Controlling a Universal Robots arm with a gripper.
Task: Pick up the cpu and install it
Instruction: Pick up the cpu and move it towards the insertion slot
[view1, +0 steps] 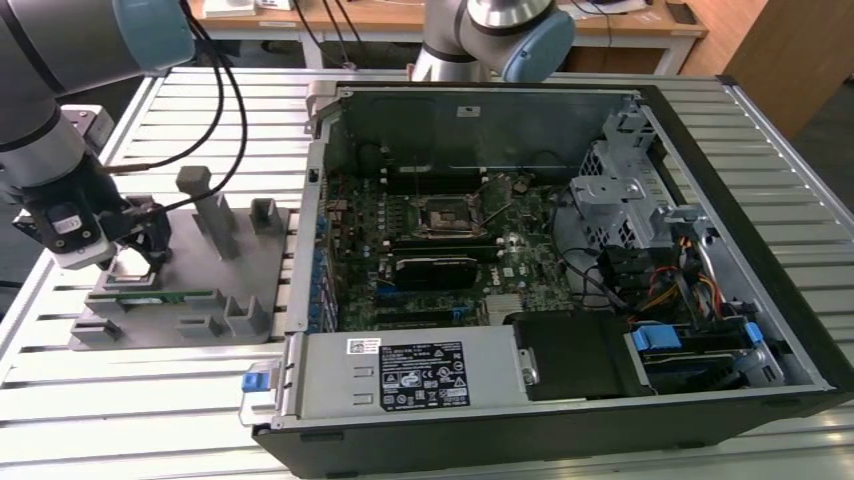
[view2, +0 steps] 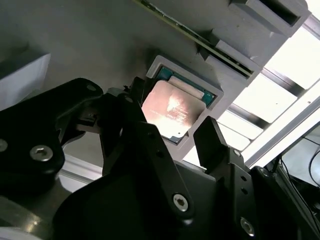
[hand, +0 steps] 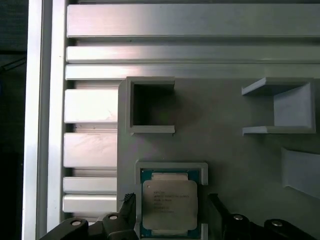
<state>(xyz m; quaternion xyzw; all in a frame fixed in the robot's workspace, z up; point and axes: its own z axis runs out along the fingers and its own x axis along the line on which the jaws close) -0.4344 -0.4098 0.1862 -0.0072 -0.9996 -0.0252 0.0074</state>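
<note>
cpu (hand: 170, 204) in fixture (hand: 235, 160), tool (hand: 171, 201) spread astride

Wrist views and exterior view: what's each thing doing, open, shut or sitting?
Small flat silvery square cpu: lying flat in its pocket, not lifted.
Black two-fingered end effector: open, straddling the cpu.
Grey plastic fixture: holding the cpu.
Black metal computer case: side open.

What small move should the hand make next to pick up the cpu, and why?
Likely close the hand on the cpu: it lies flat in a pocket of the grey fixture, with the open fingers straddling it, not yet touching.
</note>
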